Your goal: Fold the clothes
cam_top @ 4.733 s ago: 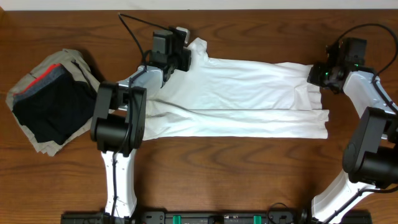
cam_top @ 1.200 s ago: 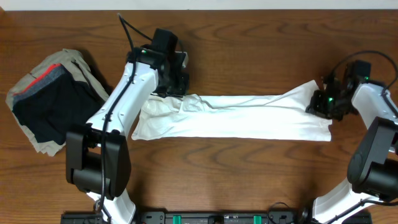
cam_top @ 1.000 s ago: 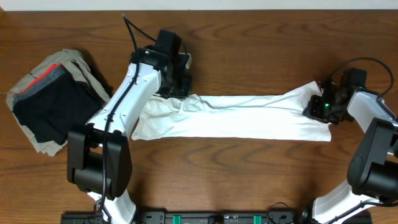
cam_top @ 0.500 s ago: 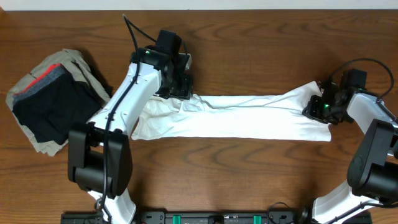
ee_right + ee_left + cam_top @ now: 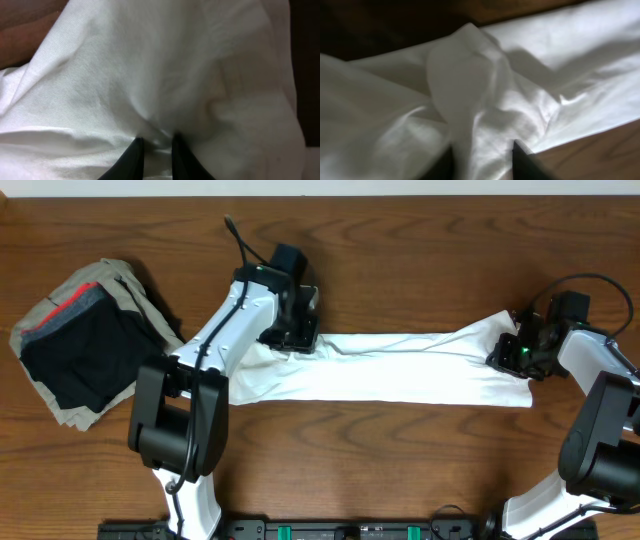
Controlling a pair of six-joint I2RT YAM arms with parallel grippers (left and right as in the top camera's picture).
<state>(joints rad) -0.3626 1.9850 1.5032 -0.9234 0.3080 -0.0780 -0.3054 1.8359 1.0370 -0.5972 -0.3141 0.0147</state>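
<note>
Far to the left of the white T-shirt (image 5: 400,370), well apart from it, sits a pile of folded garments (image 5: 75,345). You see only edges of black, grey, red and khaki layers, and you cannot tell what each piece is. The T-shirt lies on the wooden table (image 5: 400,250) as a long narrow band running left to right, doubled over along its length, so its under layers are hidden from you. Its left end is partly covered by your left arm and left gripper (image 5: 298,340), and sleeves and collar cannot be picked out there.

In the left wrist view only two dark fingertips (image 5: 522,160) show, cut off by the bottom edge. They are set narrowly, with a rumpled ridge of the shirt's cloth visible between them. That arm rises from its base below the shirt's left end and crosses over it, wrist bent down onto the upper edge.

At the shirt's right end the upper corner stands up in a peak, with your right gripper (image 5: 508,352) on it. A green light glows there, and any marking on the housing is too small to read. The right wrist view is filled with blurred white weave, with the two fingers nearly together, clamped on a fold of the shirt. The right arm comes up from below the shirt's right end and curls in from the right.
</note>
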